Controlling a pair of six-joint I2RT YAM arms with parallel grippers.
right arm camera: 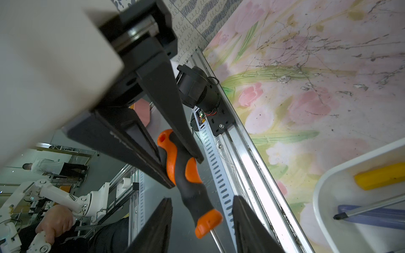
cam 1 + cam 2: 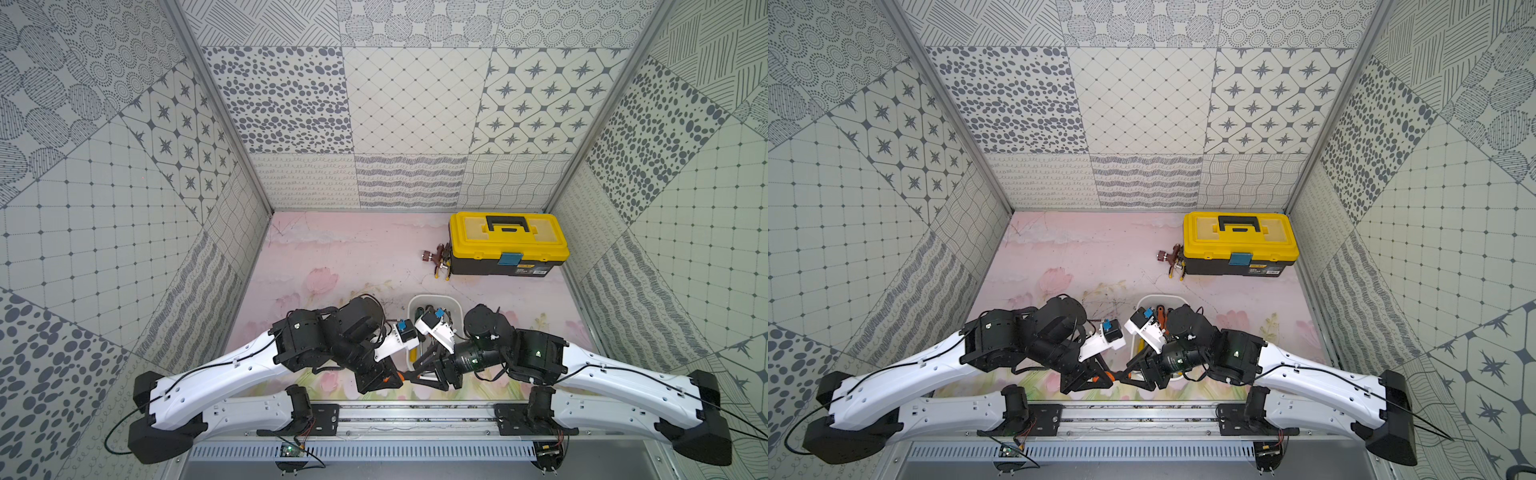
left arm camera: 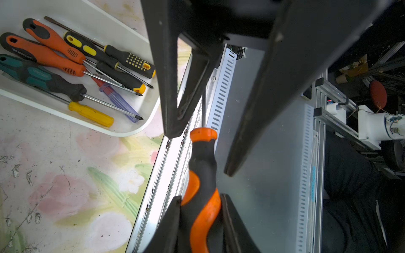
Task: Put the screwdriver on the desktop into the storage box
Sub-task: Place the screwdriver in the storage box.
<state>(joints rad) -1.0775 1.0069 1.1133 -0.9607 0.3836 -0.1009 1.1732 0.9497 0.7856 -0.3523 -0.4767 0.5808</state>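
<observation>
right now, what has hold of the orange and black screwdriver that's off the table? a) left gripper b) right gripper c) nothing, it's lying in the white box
a: the left gripper is clamped on the handle of the screwdriver, while the right gripper has its jaws apart on either side of the collar without touching it.

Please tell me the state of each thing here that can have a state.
Left pincer: shut on the screwdriver handle.
Right pincer: open, one finger on either side of the screwdriver, not gripping.
Screwdriver: held in the air, outside the box.
White box: no lid, other screwdrivers inside.
Toolbox: lid closed.
</observation>
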